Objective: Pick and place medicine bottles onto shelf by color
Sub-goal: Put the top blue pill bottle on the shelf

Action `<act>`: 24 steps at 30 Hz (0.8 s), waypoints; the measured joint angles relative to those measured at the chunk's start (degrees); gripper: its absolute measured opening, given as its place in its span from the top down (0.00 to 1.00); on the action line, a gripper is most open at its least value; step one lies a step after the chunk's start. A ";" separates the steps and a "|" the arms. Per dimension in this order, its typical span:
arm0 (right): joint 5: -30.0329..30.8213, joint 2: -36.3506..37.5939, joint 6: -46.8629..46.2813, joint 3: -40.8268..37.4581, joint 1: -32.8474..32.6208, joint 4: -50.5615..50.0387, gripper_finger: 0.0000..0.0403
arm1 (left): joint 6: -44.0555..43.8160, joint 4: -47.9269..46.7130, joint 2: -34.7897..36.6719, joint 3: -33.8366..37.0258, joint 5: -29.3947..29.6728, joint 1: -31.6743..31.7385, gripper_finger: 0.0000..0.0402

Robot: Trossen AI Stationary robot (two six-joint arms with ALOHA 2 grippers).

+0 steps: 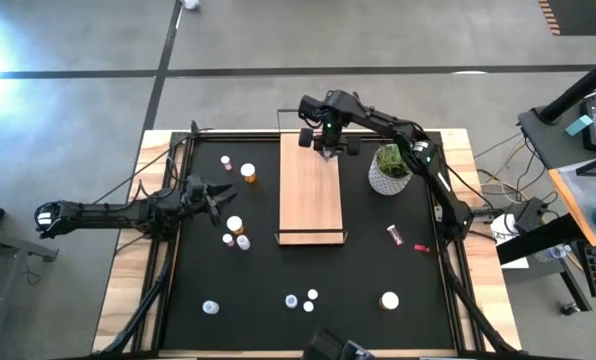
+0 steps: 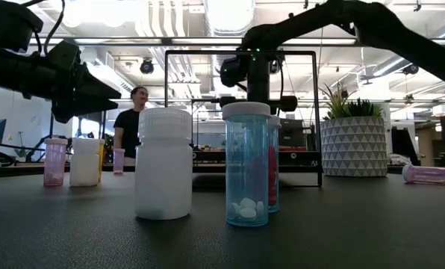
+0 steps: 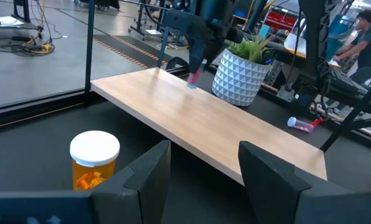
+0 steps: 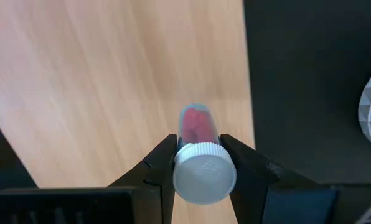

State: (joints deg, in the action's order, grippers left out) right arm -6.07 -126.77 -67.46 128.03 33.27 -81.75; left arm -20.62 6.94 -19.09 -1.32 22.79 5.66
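Pinching a blue bottle [image 4: 197, 127] just under its white cap, the right gripper [image 4: 198, 163] is hanging over the far end of the shelf [image 1: 310, 190], near the edge facing the plant [image 1: 389, 168]. From the left wrist view the bottle is standing upright, its bottom at the board or just over it, can't tell which. The left gripper [image 1: 216, 198] is sitting low over the desk [image 1: 398, 275] on the opposite side of the shelf, fingers spread and holding nothing, with an orange bottle [image 3: 94, 160] just in front of it. More bottles are sitting scattered around the mat: a couple near the far left corner, a few beside the shelf's near end, a pink one [image 1: 395, 235] lying on its side to the right, and a white bottle [image 2: 163, 164] and a pale blue one [image 2: 246, 164] near the front.
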 joint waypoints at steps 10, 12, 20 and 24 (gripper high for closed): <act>0.00 -1.17 0.01 -0.58 1.91 1.92 0.74 | 0.02 -0.06 0.00 0.00 0.00 -0.01 0.57; 0.04 -1.28 0.18 -0.55 2.08 2.59 0.74 | 0.01 -0.03 0.00 0.00 0.00 0.01 0.57; 1.29 -1.30 0.71 -0.58 2.81 3.66 0.74 | 0.02 -0.09 0.00 0.00 -0.02 -0.01 0.57; 1.33 -1.30 1.16 -0.60 3.11 3.80 0.74 | 0.00 -0.05 0.00 0.00 -0.02 -0.01 0.57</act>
State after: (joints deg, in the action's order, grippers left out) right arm -4.74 -128.07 -66.30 127.44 36.37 -77.96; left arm -20.62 6.88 -19.09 -1.32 22.76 5.66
